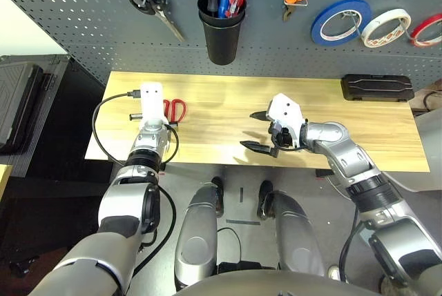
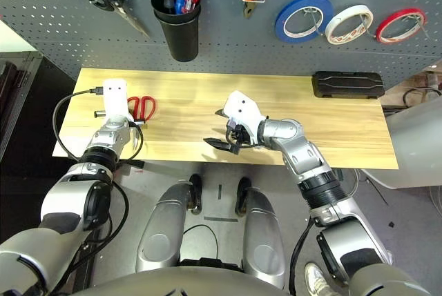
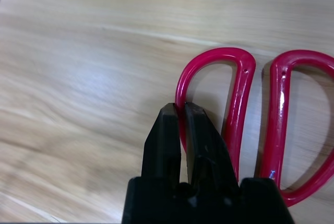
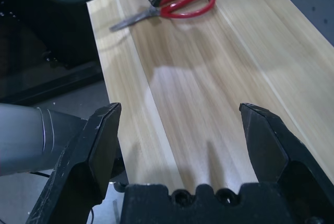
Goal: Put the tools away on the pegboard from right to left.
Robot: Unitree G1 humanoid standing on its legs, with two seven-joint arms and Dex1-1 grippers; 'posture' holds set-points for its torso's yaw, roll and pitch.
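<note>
Red-handled scissors (image 3: 245, 125): we find them flat on the wooden tabletop (image 1: 221, 113) near its left end. Left gripper (image 3: 182, 117): we note it clenched on one handle loop. Right gripper (image 4: 180, 130): spread wide, empty, mid-table, pegboard (image 1: 90, 13) beyond.
</note>
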